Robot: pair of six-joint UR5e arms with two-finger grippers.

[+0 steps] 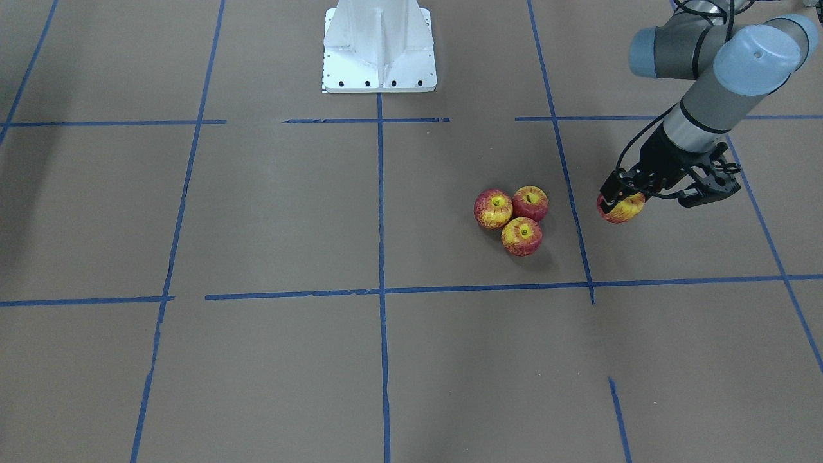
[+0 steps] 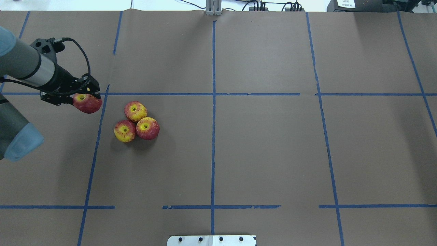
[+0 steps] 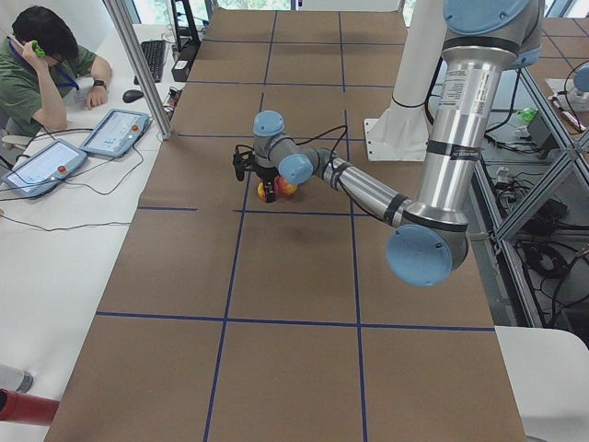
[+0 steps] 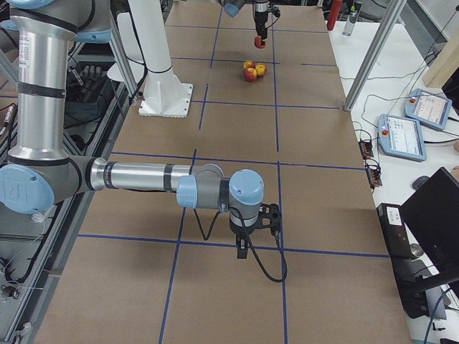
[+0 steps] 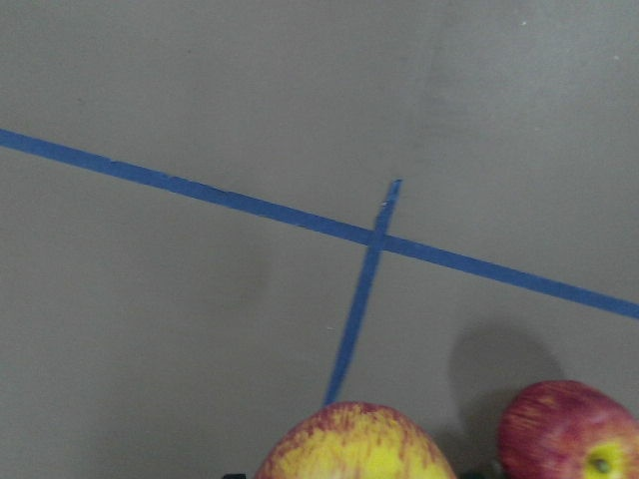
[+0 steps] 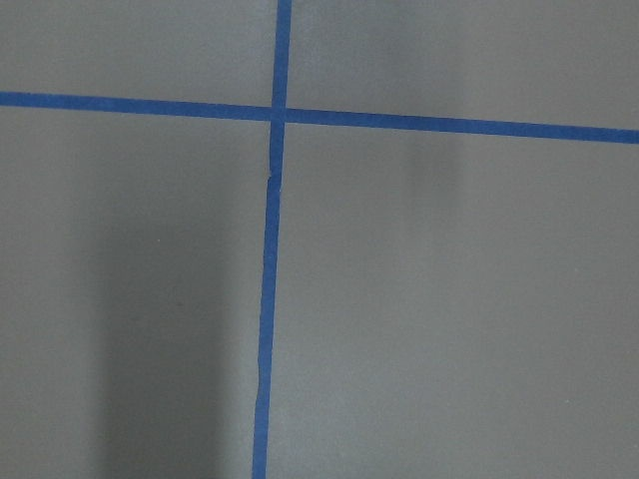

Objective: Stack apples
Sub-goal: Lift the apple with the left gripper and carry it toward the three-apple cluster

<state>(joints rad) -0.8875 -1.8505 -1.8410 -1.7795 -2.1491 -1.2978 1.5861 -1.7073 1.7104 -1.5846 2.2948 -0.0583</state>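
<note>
Three apples sit touching in a cluster on the brown table: one (image 2: 135,111), one (image 2: 124,131) and one (image 2: 147,128); they also show in the front view (image 1: 521,236). My left gripper (image 2: 86,98) is shut on a fourth apple (image 2: 87,103) and holds it above the table, to the left of the cluster across a blue tape line. The left wrist view shows the held apple (image 5: 354,444) at the bottom edge and one cluster apple (image 5: 569,434). My right gripper (image 4: 244,249) hangs over the table far from the apples; it is open.
The white robot base (image 1: 379,45) stands at the table's edge. Blue tape lines (image 2: 213,102) divide the brown surface into squares. An operator (image 3: 41,64) sits at a side desk with teach pendants (image 3: 115,132). A metal post (image 3: 138,64) stands at the table's far edge.
</note>
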